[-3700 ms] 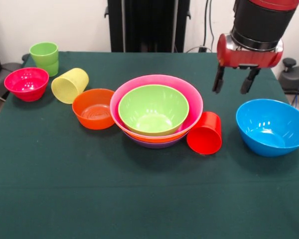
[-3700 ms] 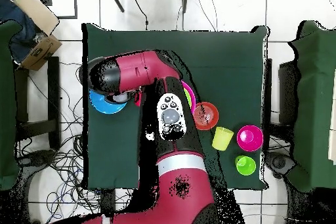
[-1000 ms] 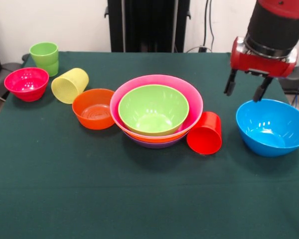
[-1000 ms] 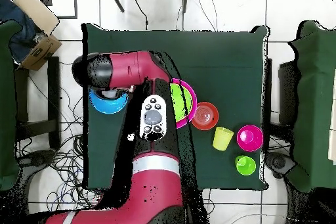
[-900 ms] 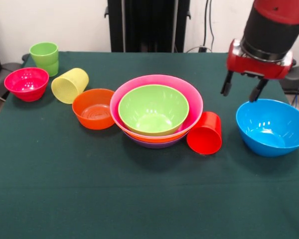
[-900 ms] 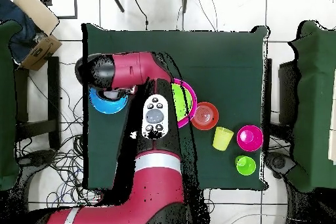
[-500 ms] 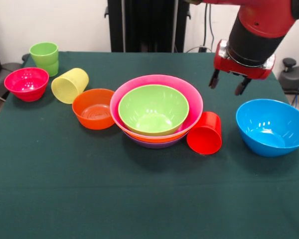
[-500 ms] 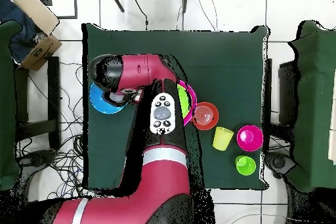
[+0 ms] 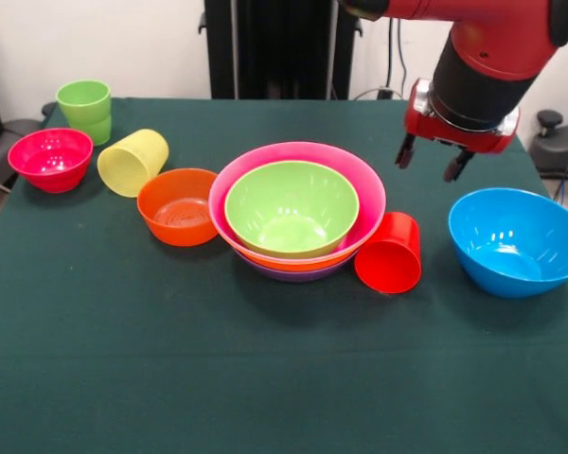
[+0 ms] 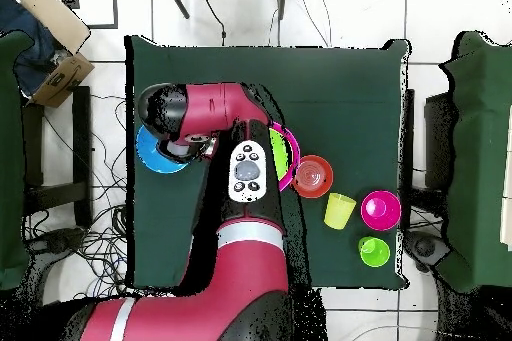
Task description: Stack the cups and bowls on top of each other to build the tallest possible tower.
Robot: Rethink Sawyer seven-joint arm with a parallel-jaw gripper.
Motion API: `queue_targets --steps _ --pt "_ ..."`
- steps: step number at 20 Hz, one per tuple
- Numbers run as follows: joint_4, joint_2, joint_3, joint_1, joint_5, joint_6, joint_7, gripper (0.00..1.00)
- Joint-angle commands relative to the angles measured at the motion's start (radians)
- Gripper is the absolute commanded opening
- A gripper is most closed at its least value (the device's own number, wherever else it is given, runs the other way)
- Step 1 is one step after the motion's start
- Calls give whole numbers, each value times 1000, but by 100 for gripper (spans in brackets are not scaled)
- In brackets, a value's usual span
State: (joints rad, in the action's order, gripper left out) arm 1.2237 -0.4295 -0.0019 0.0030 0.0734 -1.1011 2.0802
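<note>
The gripper (image 9: 430, 164) hangs with fingers apart above bare cloth between the red cup and the blue bowl (image 9: 517, 240). The red cup (image 9: 390, 252) lies touching the tower (image 9: 298, 210).

open cloth lies between the red cup (image 9: 390, 253) and blue bowl (image 9: 517, 240).

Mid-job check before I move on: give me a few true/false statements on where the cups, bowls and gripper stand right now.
1. The gripper is open and holds nothing. True.
2. The blue bowl sits on the tower. False: it stands alone on the table, apart from the tower.
3. The red cup lies on its side against the tower. True.
4. The yellow cup stands upright. False: it lies tipped over.
5. The green cup stands upright at a far corner. True.
</note>
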Motion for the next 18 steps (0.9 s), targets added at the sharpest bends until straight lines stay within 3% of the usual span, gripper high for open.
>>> queue_targets --steps 1,2,4,7,14,18 --pt "-55 9 46 22 37 -40 20 100" --pt "-21 -13 24 37 40 72 78 100" --pt "44 -67 38 23 47 172 32 100" --pt "108 -148 67 -4 66 216 -90 100" --pt "99 -187 63 -4 69 234 -92 100" --pt "145 -222 51 7 70 310 -46 100"
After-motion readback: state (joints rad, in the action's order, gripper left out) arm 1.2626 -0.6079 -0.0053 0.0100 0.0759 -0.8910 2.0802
